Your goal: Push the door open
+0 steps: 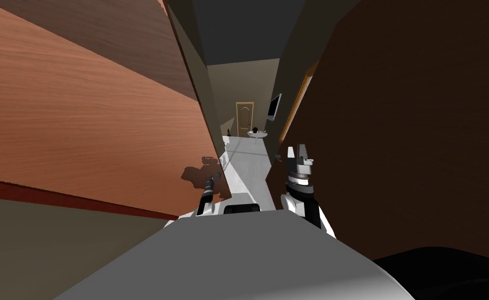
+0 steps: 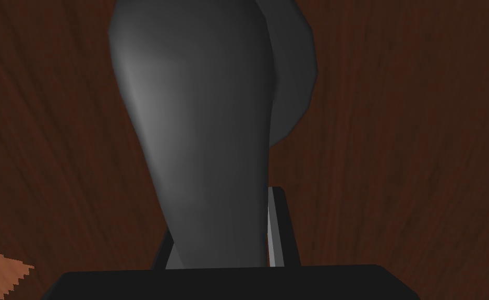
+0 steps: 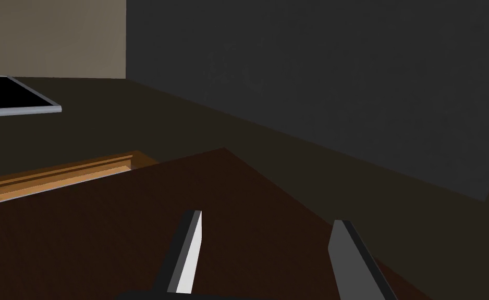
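The door (image 1: 82,120) is a broad reddish-brown wood leaf slanting across the left of the head view, its free edge ending near my chest. My left gripper (image 1: 212,181) is at that edge, casting a shadow on the wood. In the left wrist view a dark grey door handle (image 2: 202,130) stands between the left gripper's (image 2: 220,213) fingers (image 2: 276,229), which press its sides against dark brown wood. My right gripper (image 1: 300,151) is raised to the right of the gap, open with nothing between its fingers (image 3: 188,255), beside a dark brown panel (image 3: 134,234).
A narrow hallway with a pale floor (image 1: 248,161) runs ahead through the gap. At its far end are a light wood door (image 1: 244,119), a small round table (image 1: 257,134) and a wall screen (image 1: 274,107). A large dark brown panel (image 1: 410,130) lies close on my right.
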You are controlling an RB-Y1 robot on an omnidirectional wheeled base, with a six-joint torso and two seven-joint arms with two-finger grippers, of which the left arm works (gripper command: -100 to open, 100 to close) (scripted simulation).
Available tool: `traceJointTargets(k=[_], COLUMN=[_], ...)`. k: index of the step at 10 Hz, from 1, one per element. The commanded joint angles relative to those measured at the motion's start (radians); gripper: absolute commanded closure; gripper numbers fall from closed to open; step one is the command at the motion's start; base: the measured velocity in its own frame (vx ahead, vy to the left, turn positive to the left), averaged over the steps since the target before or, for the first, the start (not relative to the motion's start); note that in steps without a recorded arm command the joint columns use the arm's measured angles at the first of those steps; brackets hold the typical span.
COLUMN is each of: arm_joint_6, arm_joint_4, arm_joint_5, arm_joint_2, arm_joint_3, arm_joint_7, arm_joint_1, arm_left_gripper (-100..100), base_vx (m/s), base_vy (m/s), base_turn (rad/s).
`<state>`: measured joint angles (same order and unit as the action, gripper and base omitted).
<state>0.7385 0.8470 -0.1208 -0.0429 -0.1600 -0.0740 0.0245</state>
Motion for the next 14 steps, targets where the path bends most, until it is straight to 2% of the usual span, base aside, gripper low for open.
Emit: traceJointTargets(k=[1,3,4,5,7,12,13,14], arm_joint_6=[0.002,0.002,0.001,0.001,0.002,0.005,0.005,0.006], arm_joint_4=[0.002,-0.002,-0.001,-0.001,-0.001,-0.003,-0.003,-0.004], arm_joint_5=[-0.007,-0.014,-0.013,-0.022,-0.031,-0.059,-0.059,-0.071], arm_joint_2=[0.010,0.024,0.013,-0.001,-0.013,-0.036,-0.036,-0.040], arm_joint_3=[-0.016,-0.032,-0.033,-0.050,-0.066,-0.118,-0.118,-0.140], arm_joint_7=[-0.006,-0.010,-0.009,-0.013,-0.018,-0.034,-0.034,-0.040], arm_joint_1=[-0.006,-0.009,-0.001,-0.001,0.000,0.000,0.000,0.000], arm_left_gripper=[100,100,100,100,100,100,100,100], base_vx=[0.170,0.156,0.071,0.139,0.189,0.225,0.131,0.178], base_vy=[-0.061,-0.063,-0.015,-0.011,-0.026,-0.009,-0.007,-0.011], base_turn=[0.081,0.054,0.041,0.053,0.039,0.048,0.038,0.038])
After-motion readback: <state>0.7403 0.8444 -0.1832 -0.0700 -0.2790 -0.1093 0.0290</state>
